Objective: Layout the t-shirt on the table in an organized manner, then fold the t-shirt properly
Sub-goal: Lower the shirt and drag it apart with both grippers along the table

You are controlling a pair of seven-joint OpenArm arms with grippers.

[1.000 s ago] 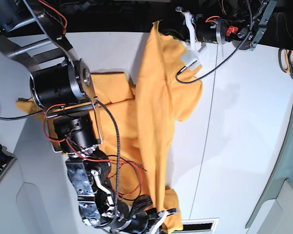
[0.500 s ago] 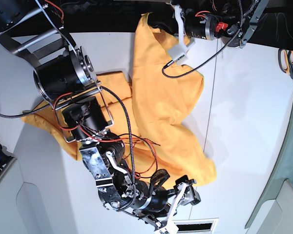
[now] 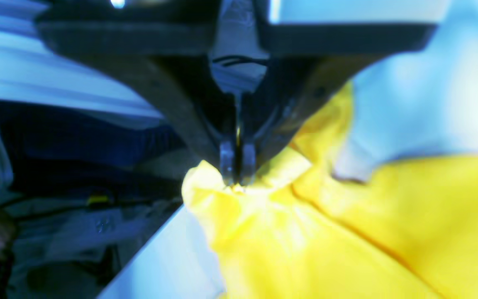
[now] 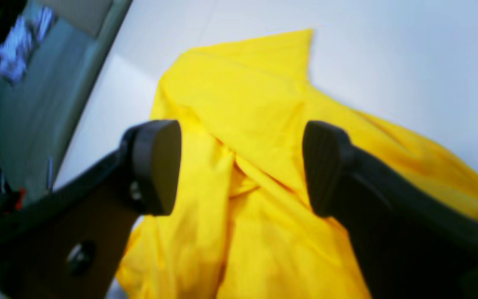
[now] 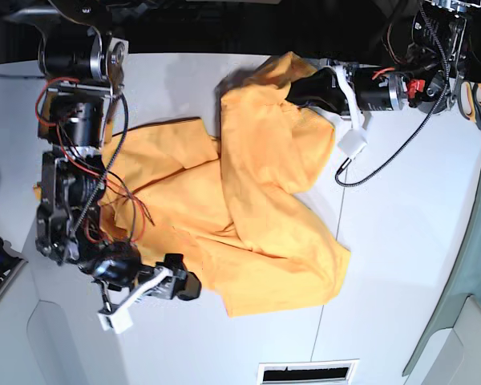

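T-shirt [image 5: 256, 192] crumpled on table [image 5: 401, 241].

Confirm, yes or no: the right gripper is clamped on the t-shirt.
No: in the right wrist view the right gripper stands wide open above the t-shirt, holding nothing.

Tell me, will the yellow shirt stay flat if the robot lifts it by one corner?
Probably not. The t-shirt lies in soft folds and wrinkles on the table, so it looks floppy. Where the left tool pinches its edge, the cloth bunches up, so the rest would likely hang and sag. It seems light, since one small pinch holds it.
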